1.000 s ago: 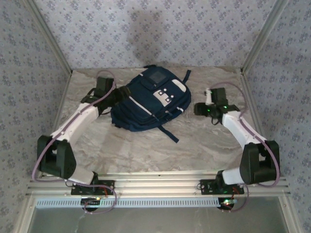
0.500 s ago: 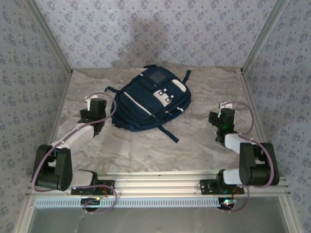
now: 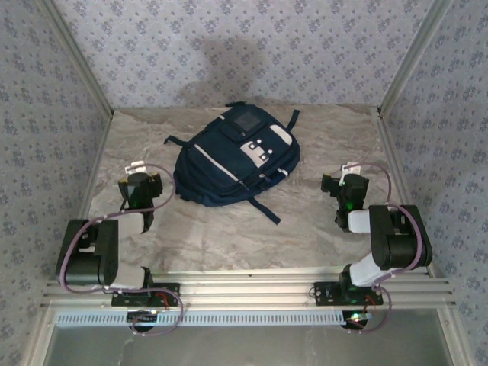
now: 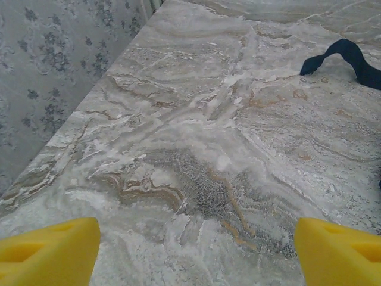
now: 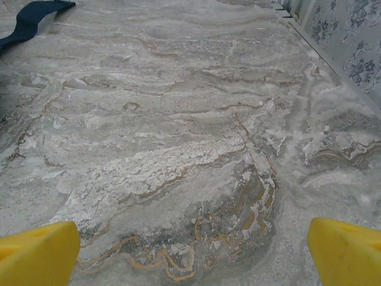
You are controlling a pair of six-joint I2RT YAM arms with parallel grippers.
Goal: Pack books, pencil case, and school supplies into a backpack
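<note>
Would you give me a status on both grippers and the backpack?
Left gripper open, empty. Right gripper open, empty. Backpack on table between them. Nothing blocking.

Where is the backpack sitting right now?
In the top view, the backpack lies on the marble table, centre-back, between the left gripper and right gripper, touching neither.

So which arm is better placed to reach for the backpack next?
Left, marginally: the left gripper sits a little nearer the backpack than the right gripper. Both stand open and empty.
</note>
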